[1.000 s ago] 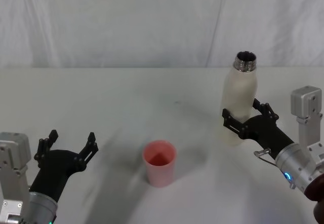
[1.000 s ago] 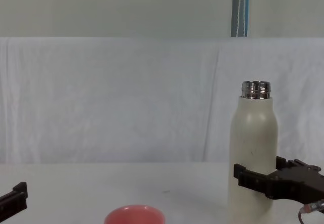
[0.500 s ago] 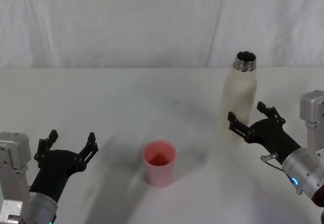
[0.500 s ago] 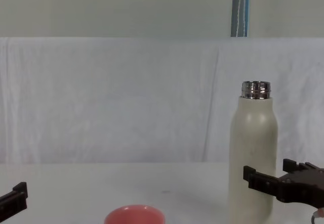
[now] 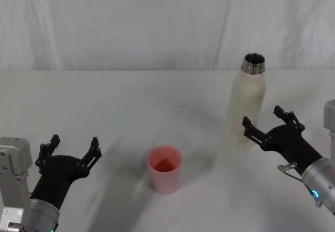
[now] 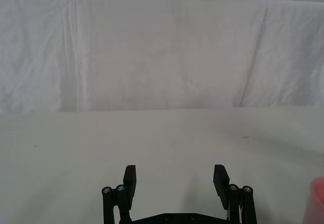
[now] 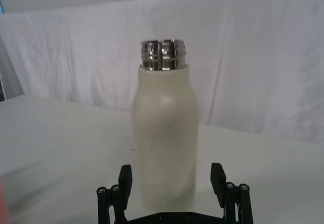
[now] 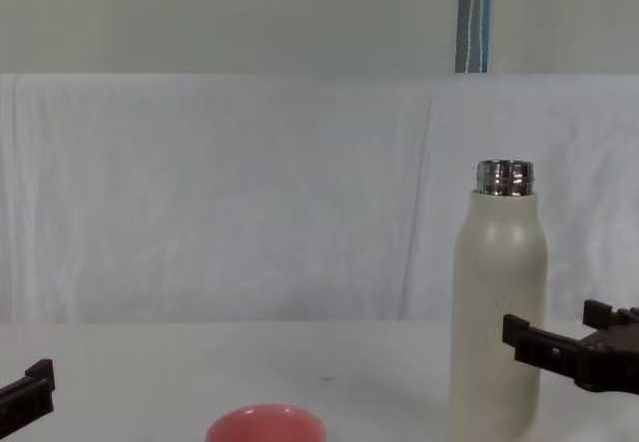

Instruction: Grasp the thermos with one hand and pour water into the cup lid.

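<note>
The thermos (image 5: 247, 106) stands upright on the far right of the white table (image 5: 131, 101), a tall cream-white bottle with faint speckles and a bare, shiny threaded steel neck. The salmon-pink cup lid (image 5: 165, 168) sits upright nearer and to its left, well apart, with open table between them. The right gripper (image 5: 266, 122) is backing away to the right of the bottle, spread wide, empty, touching nothing. The left gripper (image 5: 70, 148) rests near left, likewise spread and empty.
</note>
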Available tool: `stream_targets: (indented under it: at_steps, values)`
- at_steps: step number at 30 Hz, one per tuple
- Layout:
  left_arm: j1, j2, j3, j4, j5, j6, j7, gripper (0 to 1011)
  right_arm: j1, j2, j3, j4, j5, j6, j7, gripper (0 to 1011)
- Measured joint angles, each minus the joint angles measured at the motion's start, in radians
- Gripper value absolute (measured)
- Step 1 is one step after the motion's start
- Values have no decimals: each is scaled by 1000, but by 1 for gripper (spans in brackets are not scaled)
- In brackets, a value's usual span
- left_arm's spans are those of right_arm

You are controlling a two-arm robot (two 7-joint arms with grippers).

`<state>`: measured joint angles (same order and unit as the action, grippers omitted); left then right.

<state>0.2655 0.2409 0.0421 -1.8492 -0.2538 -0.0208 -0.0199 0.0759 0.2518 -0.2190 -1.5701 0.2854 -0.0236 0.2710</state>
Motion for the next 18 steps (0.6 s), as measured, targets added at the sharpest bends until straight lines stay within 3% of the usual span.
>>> stream_targets:
  at_steps: [7, 18]
  values:
    - [0, 0, 0, 0, 0, 0, 0, 1001, -59, 22, 16, -74, -5, 0, -14, 1001]
    - [0, 0, 0, 0, 0, 0, 0, 1001, -118, 23, 18, -118, -22, -12, -26, 1001]
